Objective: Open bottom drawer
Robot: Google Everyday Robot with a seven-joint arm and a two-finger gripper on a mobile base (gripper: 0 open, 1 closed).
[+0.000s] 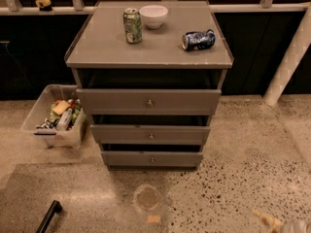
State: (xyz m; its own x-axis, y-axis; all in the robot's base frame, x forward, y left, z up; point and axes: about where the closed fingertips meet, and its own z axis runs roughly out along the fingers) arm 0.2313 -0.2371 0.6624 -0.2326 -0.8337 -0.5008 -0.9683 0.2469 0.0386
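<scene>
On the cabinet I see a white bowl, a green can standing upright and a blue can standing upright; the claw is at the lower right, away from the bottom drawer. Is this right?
Not quite: the camera view shows the blue can lying on its side. The white bowl, the upright green can and the claw at the lower right, away from the bottom drawer, are right.

Cabinet top (102, 50): cans (132, 26), bowl (153, 16) (gripper (271, 223) bottom-right).

Bowl (153, 16) on cabinet (104, 47), bin (53, 140) left, tool (271, 222) front-right of bottom drawer (126, 159)
</scene>
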